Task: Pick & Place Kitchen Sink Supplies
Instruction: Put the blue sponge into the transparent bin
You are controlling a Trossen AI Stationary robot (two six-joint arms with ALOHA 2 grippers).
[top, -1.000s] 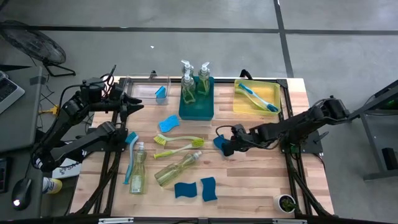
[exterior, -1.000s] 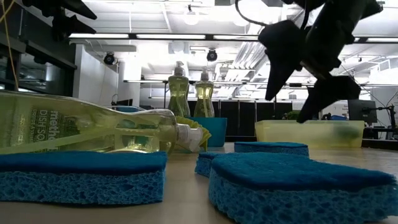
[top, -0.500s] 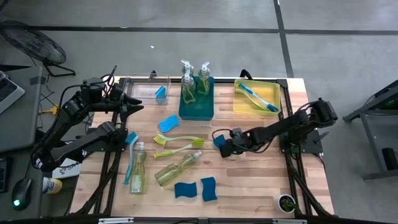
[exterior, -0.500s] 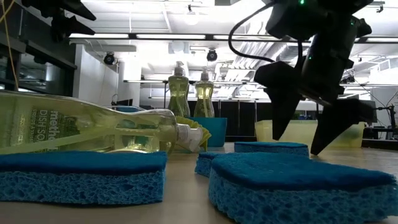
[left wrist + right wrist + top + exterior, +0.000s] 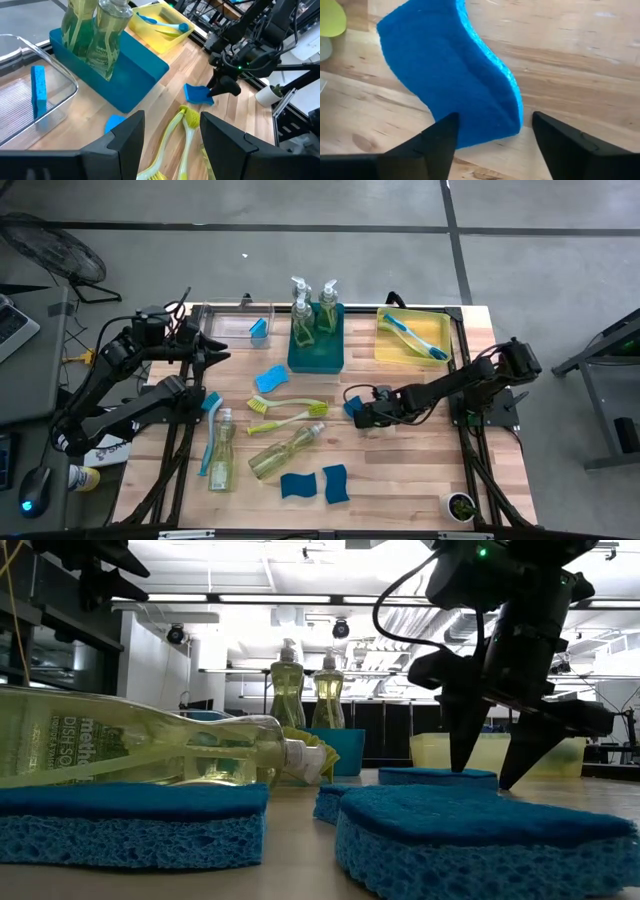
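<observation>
Yellow-green soap is showing "method DISH SOAP" on the lying pump bottle [image 5: 150, 745] nearest the low camera. I'm watching the right gripper [image 5: 357, 414] narrowing its jaws around a blue sponge [image 5: 352, 409] mid-table, down from wide apart a second ago. The left gripper [image 5: 222, 350] is waiting far left, jaws apart.

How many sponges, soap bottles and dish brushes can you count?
Small blue wavy-edged sponges: 5
Clear pump bottles of yellow-green soap: 5
Long-handled dish brushes: 5, 2 blue and 3 lime-green
Total: 15
</observation>
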